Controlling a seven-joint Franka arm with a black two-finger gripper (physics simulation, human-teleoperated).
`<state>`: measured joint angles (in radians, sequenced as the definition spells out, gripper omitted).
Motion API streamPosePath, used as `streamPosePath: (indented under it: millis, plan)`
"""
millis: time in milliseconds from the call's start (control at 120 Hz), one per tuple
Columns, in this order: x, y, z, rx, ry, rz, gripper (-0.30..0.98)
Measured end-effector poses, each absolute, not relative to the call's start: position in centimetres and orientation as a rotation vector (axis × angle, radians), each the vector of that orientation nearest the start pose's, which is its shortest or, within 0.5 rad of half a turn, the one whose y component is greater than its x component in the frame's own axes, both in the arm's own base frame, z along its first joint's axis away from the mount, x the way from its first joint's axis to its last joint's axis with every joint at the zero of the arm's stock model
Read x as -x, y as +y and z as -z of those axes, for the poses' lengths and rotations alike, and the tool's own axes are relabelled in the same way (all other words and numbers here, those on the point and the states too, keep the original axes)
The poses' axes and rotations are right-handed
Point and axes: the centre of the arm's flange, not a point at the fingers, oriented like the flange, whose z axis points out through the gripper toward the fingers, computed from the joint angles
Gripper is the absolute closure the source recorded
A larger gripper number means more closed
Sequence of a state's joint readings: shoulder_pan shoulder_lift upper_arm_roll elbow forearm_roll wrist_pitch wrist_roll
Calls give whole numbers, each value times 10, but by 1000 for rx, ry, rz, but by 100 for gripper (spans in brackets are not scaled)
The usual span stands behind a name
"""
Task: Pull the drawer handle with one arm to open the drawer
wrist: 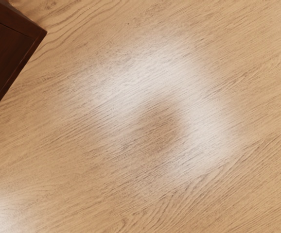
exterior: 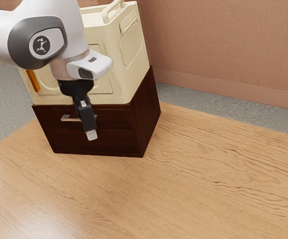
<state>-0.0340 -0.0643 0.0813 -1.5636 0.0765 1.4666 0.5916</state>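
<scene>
My black gripper [exterior: 91, 134] points down in front of the dark brown cabinet, its tip overlapping the cabinet's front in the exterior view; from here I cannot tell whether it is open or shut. Behind it, the metal handle [exterior: 70, 118] is partly covered, with its left end in sight. The upper drawer [exterior: 117, 119] looks flush with the cabinet [exterior: 147, 112]. No contact between gripper and handle can be made out. In the wrist view, a corner of the cabinet [wrist: 7, 51] shows, apart from the hand's centre.
A cream-coloured box [exterior: 119, 74] with a raised handle stands on the cabinet, and an orange piece [exterior: 33, 80] shows at its side. The wooden table [exterior: 199, 174] extends in front of the cabinet and toward the exterior view's right. A wall [exterior: 223, 45] rises behind.
</scene>
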Motion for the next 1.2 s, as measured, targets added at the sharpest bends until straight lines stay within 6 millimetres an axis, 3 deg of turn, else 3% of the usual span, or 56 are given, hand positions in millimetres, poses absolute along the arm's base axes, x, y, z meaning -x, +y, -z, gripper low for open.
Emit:
streamPosePath:
  millis: [333, 467, 592, 683, 825, 967, 1200]
  plan:
    - [-518, 40, -669, 2900, 982, 5, 0]
    - [-483, 49, -674, 2870, 1012, 30, 0]
    - [-463, 57, -649, 2817, 1039, 30, 0]
    - [-464, 62, -641, 2765, 1049, 55, 0]
    - [-465, 96, -628, 2723, 1019, 98, 0]
    - [-471, 110, -630, 2598, 1034, 115, 0]
    - [-488, 134, -618, 2515, 1066, 110, 22]
